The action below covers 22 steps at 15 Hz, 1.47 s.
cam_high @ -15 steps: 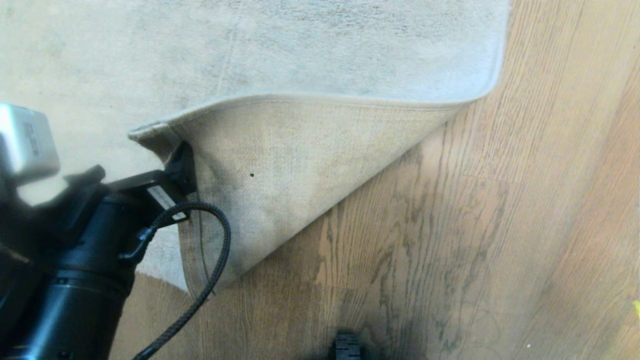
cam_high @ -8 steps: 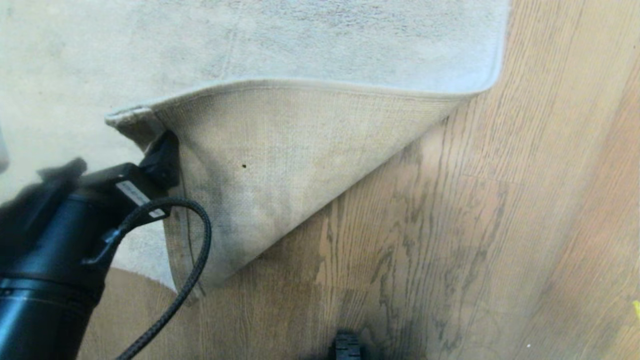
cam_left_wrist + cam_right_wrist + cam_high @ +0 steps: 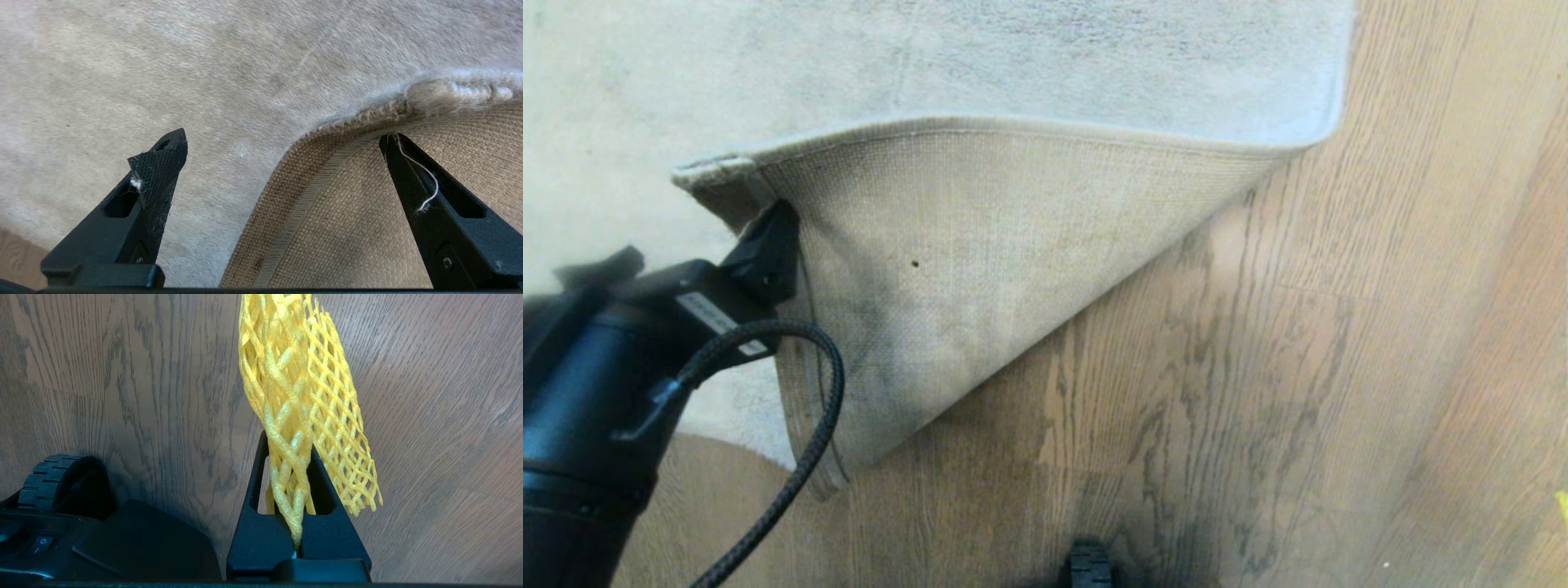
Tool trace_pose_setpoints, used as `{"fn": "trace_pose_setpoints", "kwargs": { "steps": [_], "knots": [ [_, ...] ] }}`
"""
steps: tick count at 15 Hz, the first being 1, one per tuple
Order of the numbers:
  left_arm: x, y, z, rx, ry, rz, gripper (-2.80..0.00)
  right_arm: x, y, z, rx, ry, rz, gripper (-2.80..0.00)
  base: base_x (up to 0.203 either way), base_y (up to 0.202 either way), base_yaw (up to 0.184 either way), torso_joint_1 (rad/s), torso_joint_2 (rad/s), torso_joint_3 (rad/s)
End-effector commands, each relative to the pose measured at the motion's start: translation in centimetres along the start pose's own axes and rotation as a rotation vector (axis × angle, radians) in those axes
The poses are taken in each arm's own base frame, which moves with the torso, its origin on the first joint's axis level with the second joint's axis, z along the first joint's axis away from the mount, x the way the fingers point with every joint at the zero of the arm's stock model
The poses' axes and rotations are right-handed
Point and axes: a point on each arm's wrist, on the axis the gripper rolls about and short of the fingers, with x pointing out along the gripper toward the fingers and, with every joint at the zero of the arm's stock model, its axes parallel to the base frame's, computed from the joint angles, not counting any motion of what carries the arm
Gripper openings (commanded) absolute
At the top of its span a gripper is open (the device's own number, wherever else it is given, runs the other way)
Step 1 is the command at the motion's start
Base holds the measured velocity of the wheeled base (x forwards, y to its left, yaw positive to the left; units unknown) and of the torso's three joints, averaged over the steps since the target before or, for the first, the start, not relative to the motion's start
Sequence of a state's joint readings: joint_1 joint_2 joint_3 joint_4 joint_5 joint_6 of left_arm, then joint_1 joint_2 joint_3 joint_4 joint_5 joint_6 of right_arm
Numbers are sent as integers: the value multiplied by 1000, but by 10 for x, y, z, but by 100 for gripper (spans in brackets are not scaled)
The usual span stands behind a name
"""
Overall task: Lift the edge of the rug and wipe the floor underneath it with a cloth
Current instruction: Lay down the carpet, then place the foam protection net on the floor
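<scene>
Left gripper sat at the left of the head view, over the rug, jaws spread wide and gripping nothing; in the left wrist view one finger hung over the pale pile, the other finger lay against the beige backing with a loose white thread on it. A braided black cable looped down from that arm. The rug edge was folded back on itself, woven backing facing up in a broad triangle, its rounded corner pointing left just above the gripper, the fold running off to the right where the rug border met the boards. The floor, brown wood-grain planks, lay bare below and right of the flap, with dark smudgy grain marks near the middle. A black wheel of the base showed at the bottom edge. Right gripper was off to the right, out of the head view, jaws clenched on the cloth, the yellow mesh bunched between the fingers and hanging clear above the floor.
</scene>
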State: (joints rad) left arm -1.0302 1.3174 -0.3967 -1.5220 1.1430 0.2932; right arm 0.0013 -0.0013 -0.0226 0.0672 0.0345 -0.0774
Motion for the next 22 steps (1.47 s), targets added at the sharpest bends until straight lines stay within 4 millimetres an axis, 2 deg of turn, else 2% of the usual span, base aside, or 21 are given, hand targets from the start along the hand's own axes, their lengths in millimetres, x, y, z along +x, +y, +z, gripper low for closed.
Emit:
{"fn": "trace_pose_setpoints", "kwargs": {
  "steps": [1,7,11,18,22],
  "knots": [
    [-7,2,2,-32,1,-27,0,0,0,0,-1,1,1,-280,0,0,0,0,0,0],
    [-30,6,4,-97,31,-184,0,0,0,0,-1,1,1,-280,0,0,0,0,0,0],
    [-47,16,3,-136,62,-289,0,0,0,0,-1,1,1,-280,0,0,0,0,0,0],
    [-53,31,-11,-77,76,-327,0,0,0,0,-1,1,1,-280,0,0,0,0,0,0],
    [-57,39,-26,-5,92,-373,0,0,0,0,-1,1,1,-280,0,0,0,0,0,0]
  ]
}}
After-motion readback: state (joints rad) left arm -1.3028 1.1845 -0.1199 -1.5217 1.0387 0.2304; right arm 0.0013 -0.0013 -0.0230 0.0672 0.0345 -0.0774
